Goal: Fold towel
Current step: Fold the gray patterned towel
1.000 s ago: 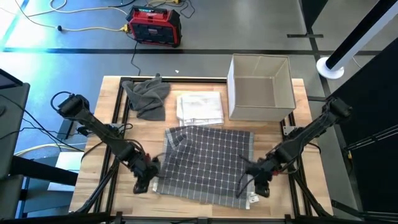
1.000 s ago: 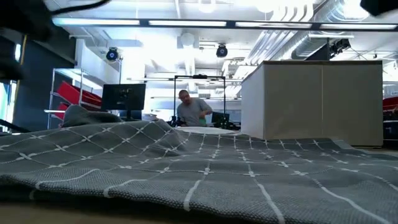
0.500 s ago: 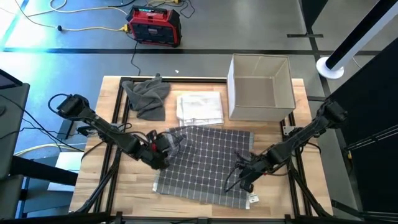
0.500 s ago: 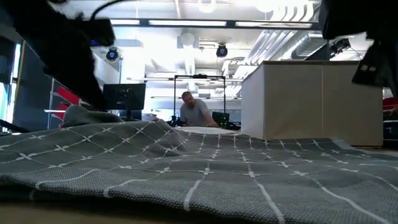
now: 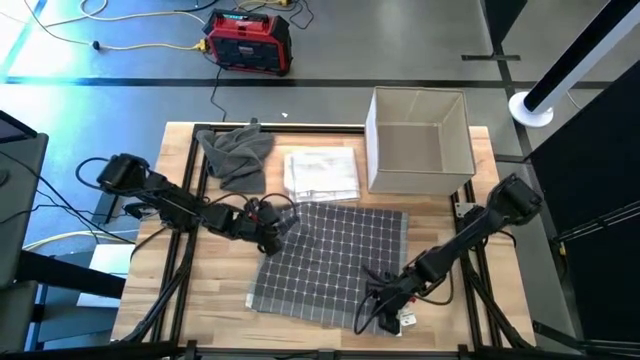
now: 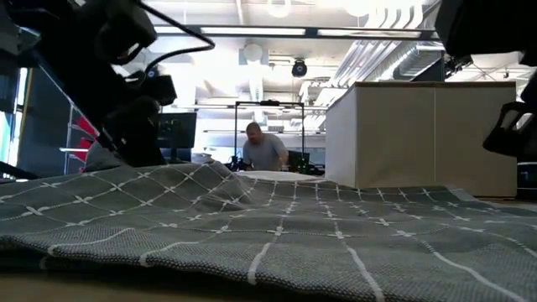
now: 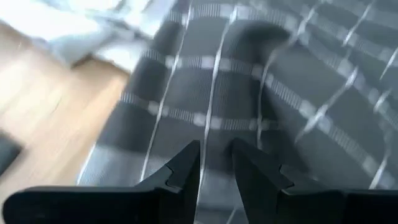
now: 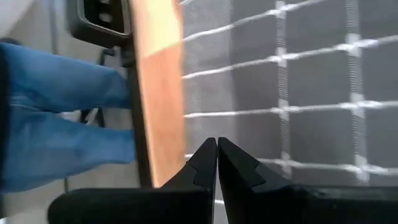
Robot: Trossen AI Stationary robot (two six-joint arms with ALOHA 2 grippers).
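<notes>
Towel [image 5: 330,262] flat, right jaws [image 8: 217,163] closed

The towel [image 5: 330,262] is coarse woven cloth, dark grey with pale grid lines, matt and nubbly in the low view. The table [image 5: 205,312] is pale wood with visible grain. The box [image 5: 420,145] looks like matt beige fabric or card.

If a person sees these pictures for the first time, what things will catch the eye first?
First the grey checked towel, spread flat on the middle of the wooden table, with both arms on it: the left hand at its far left corner, the right hand at its near right edge. Behind it stand an open beige box, a folded white cloth and a crumpled grey cloth.
</notes>
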